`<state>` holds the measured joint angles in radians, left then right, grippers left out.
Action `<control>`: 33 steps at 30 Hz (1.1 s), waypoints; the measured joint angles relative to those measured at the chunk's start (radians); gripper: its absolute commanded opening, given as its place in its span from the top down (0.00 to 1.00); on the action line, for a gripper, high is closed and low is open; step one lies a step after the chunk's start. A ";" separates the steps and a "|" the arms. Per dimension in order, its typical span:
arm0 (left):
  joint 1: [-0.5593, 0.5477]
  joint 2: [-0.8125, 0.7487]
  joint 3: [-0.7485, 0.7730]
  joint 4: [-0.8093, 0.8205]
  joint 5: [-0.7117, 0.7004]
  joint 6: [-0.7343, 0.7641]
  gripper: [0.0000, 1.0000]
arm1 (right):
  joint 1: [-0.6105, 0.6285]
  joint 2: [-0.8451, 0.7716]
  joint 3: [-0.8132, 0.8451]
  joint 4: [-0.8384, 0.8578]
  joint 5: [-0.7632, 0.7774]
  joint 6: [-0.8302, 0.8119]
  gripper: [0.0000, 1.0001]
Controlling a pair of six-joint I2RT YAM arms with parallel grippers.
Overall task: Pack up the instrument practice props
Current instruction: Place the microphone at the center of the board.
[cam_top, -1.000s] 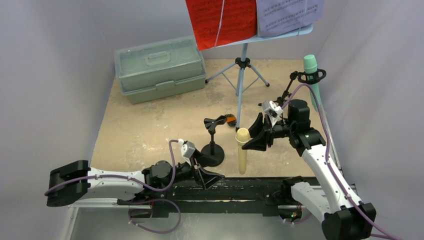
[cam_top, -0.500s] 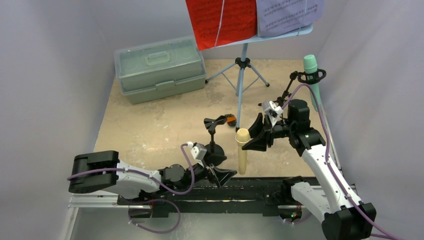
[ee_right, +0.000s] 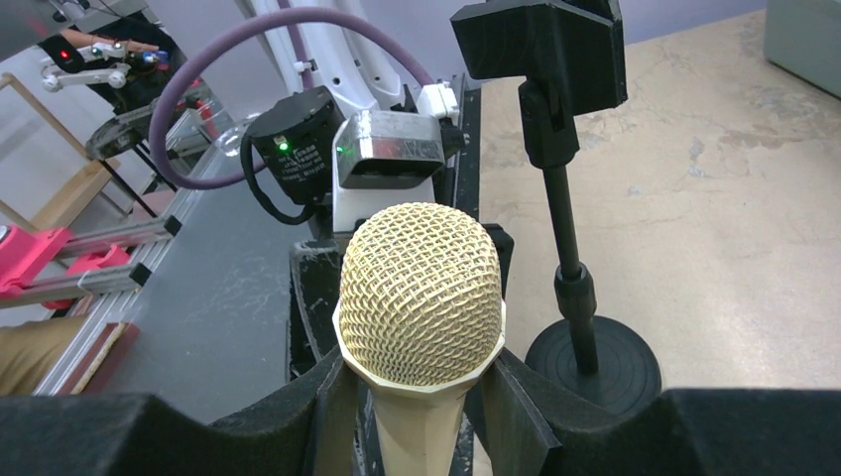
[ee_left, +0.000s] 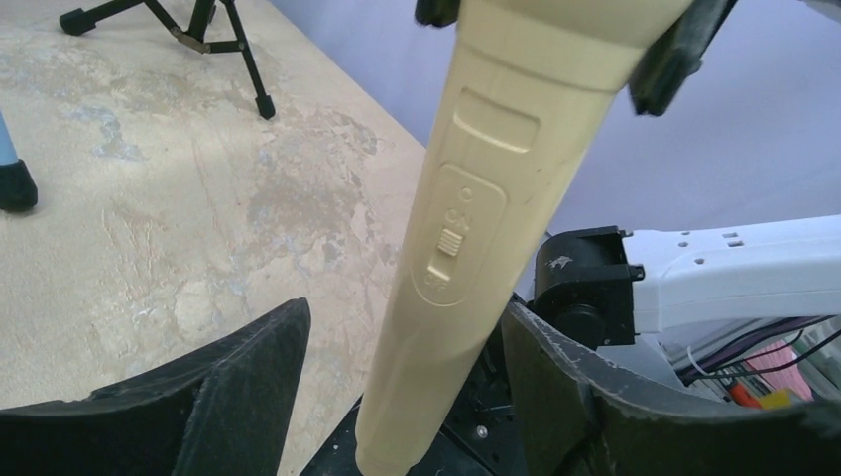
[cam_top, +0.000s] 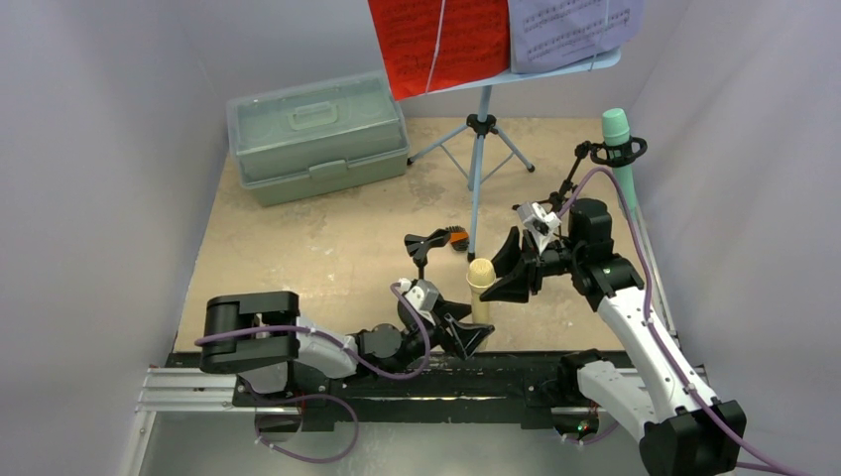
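Right gripper [ee_right: 417,397] covers neck of tan microphone [ee_right: 419,288]

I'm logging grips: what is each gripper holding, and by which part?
The right gripper clamps the tan microphone just under its mesh head. The left gripper straddles its lower handle, jaws open, not gripping.

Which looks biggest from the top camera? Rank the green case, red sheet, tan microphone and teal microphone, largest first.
1. Green case.
2. Red sheet, though the frame crops its top.
3. Teal microphone and tan microphone: they look alike, and the tan one is partly covered, so no ranking.
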<state>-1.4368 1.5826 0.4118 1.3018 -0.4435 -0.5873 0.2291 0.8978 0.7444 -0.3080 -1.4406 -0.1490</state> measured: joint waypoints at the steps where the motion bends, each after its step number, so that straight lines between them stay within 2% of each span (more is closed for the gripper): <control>1: 0.000 0.017 0.001 0.014 -0.003 -0.001 0.38 | 0.000 0.000 0.000 0.002 0.000 0.000 0.87; 2: 0.000 0.027 0.001 0.023 -0.005 -0.002 0.45 | 0.000 0.000 -0.001 0.005 -0.002 0.001 0.87; 5: 0.000 0.053 0.003 0.058 -0.003 -0.004 0.84 | 0.000 0.000 -0.001 0.016 0.000 -0.001 0.86; 7: -0.007 0.064 0.008 0.085 0.020 0.018 0.99 | -0.001 0.000 -0.005 0.022 0.009 0.009 0.80; 10: -0.019 0.072 0.009 0.105 0.044 0.032 1.00 | 0.000 0.005 -0.015 0.022 0.006 0.019 0.61; 14: -0.017 0.066 -0.006 0.111 0.056 0.034 1.00 | 0.000 0.003 -0.016 0.017 0.004 0.022 0.16; 16: -0.016 0.042 -0.033 0.106 0.056 0.031 1.00 | -0.001 -0.003 -0.014 -0.007 -0.009 0.004 0.02; 20: -0.010 -0.051 -0.075 0.039 0.074 0.029 1.00 | -0.012 -0.030 0.030 -0.155 0.003 -0.141 0.01; 24: -0.010 -0.183 -0.084 -0.095 0.112 0.025 1.00 | -0.034 -0.056 0.110 -0.315 0.072 -0.323 0.01; 33: -0.010 -0.500 -0.093 -0.519 0.119 0.056 1.00 | -0.091 -0.102 0.137 -0.545 0.140 -0.597 0.01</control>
<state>-1.4467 1.0824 0.3187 0.7830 -0.3248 -0.5308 0.1383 0.7956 0.8810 -0.8532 -1.3010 -0.7464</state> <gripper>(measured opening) 0.342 0.987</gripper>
